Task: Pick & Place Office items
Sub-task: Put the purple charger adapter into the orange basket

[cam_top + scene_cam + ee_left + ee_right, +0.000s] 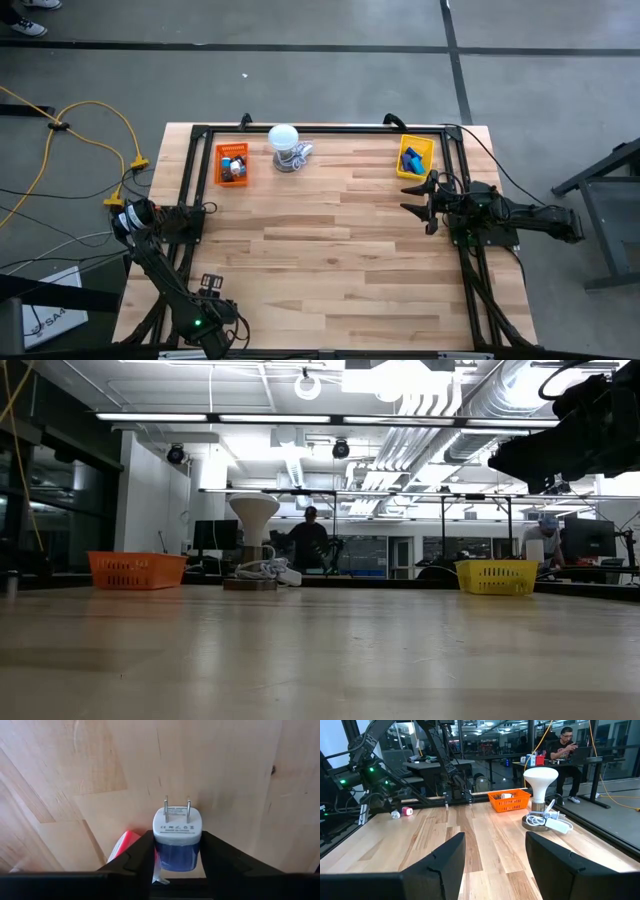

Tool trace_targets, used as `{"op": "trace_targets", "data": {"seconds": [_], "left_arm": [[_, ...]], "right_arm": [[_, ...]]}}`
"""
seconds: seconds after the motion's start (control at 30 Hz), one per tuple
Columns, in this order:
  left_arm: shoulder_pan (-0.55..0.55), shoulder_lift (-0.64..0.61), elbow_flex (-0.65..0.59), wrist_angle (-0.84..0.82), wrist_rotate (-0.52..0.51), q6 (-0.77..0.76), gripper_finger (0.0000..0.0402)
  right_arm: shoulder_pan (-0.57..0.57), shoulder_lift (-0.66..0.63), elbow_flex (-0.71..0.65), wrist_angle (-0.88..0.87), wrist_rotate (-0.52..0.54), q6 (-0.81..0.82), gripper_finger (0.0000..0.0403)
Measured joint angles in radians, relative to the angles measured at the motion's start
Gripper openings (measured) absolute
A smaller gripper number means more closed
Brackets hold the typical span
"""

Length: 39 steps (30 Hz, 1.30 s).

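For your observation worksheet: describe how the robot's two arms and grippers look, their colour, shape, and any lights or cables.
Both arms are dark, almost black, jointed links. The right gripper ends in two broad, flat, matte black fingers with angled inner edges. The left gripper has the same dark angular fingers. A small green light glows on the left arm near its gripper. Black cables trail along the right arm.

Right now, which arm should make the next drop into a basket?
Left, probably. The left gripper is already shut on a blue and white plug adapter, low over the wood. The right gripper is open and holds nothing, though it sits nearer the yellow basket.
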<state>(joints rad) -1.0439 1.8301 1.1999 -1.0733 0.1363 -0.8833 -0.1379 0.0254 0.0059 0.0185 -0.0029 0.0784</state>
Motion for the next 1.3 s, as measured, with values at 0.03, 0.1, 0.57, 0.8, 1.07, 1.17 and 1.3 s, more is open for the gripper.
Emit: {"op": "trace_targets", "data": {"seconds": [0.03, 0.1, 0.57, 0.8, 1.07, 1.17, 1.3], "left_arm": [[0.000, 0.000, 0.000, 0.000, 0.000, 0.000, 0.0131], [0.000, 0.000, 0.000, 0.000, 0.000, 0.000, 0.0129], [0.000, 0.000, 0.000, 0.002, 0.000, 0.020, 0.0128], [0.000, -0.003, 0.002, 0.020, 0.019, 0.023, 0.0128], [0.000, -0.045, 0.002, 0.028, -0.002, 0.048, 0.0127], [0.003, -0.069, 0.002, 0.024, -0.026, 0.052, 0.0127], [0.017, -0.101, 0.003, 0.020, -0.078, 0.079, 0.0127]], "right_arm": [[0.000, 0.000, 0.000, 0.000, 0.000, 0.000, 0.0195], [0.000, 0.000, 0.000, 0.000, 0.000, 0.000, 0.0195], [0.000, 0.000, 0.000, 0.000, 0.000, 0.000, 0.0195], [0.000, 0.000, 0.000, 0.000, 0.000, 0.000, 0.0195], [0.000, 0.000, 0.000, 0.000, 0.000, 0.000, 0.0195], [0.000, 0.000, 0.000, 0.000, 0.000, 0.000, 0.0195], [0.000, 0.000, 0.000, 0.000, 0.000, 0.000, 0.0195]]}}
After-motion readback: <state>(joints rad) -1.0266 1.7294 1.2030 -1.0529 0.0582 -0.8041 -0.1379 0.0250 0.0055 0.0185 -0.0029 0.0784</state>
